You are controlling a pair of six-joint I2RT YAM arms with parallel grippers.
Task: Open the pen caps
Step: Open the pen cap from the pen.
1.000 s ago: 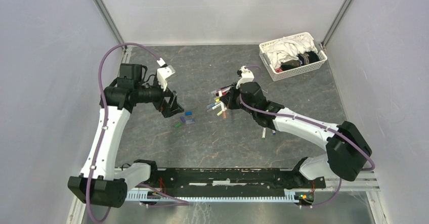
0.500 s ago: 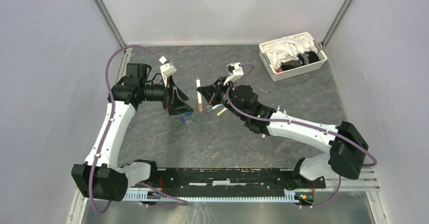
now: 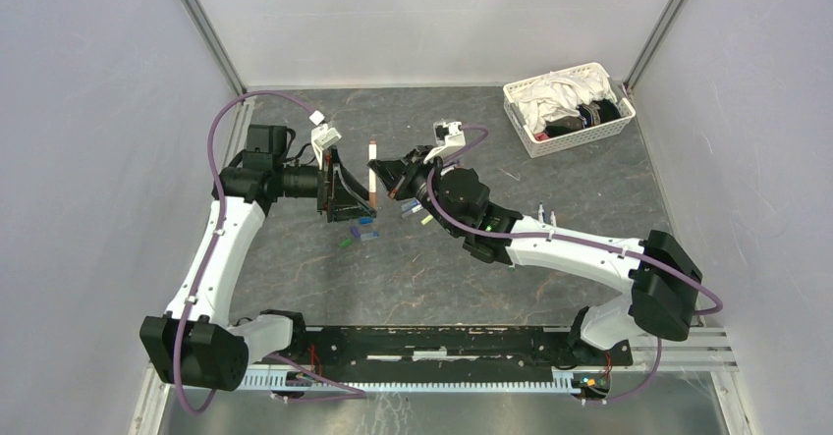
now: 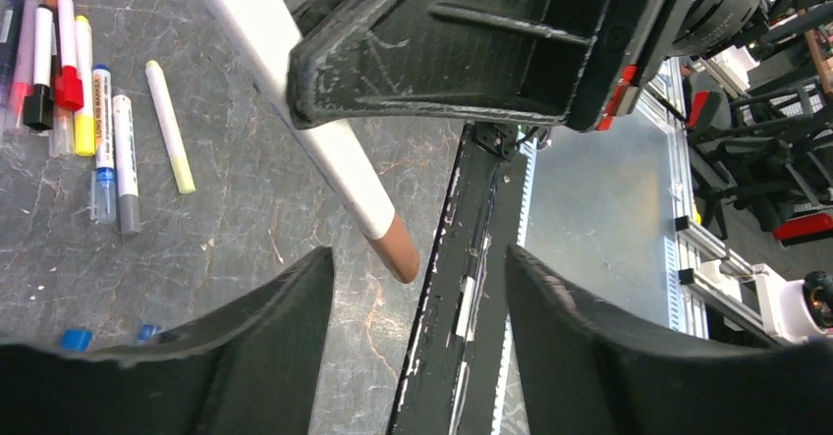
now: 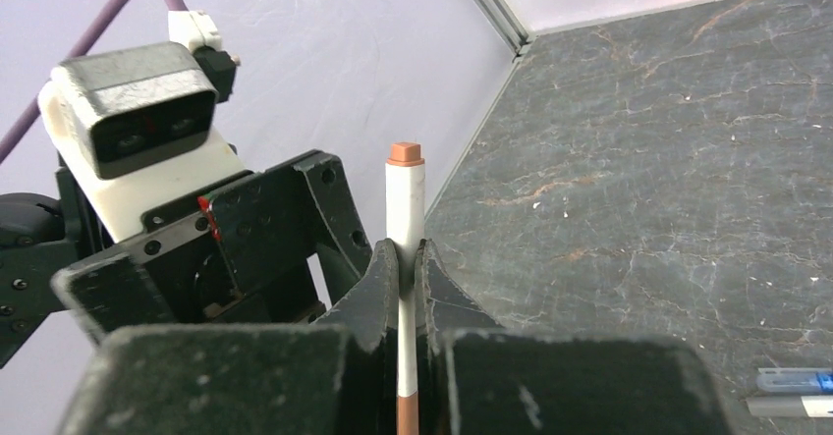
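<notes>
My right gripper (image 3: 385, 173) is shut on a white pen (image 3: 372, 158) with brown ends and holds it level above the table; in the right wrist view the gripper (image 5: 407, 258) pinches the barrel (image 5: 405, 209) below the brown cap (image 5: 405, 152). My left gripper (image 3: 356, 197) is open and faces it. In the left wrist view the pen's other brown end (image 4: 398, 250) sits between my open left fingertips, untouched. More pens (image 3: 417, 207) lie in a pile under the right wrist, and they also show in the left wrist view (image 4: 69, 81). Loose blue caps (image 3: 365, 227) and a green cap (image 3: 346, 243) lie on the table.
A white lattice basket (image 3: 521, 111) with cloths stands at the back right corner. Two pens (image 3: 545, 217) lie beside the right forearm. The black rail (image 3: 442, 342) runs along the near edge. Grey walls close in left, right and back.
My right gripper lifted a pen out of the pile and carried it left. My left gripper swung right to meet it, so the pen's end now sits between its jaws.
</notes>
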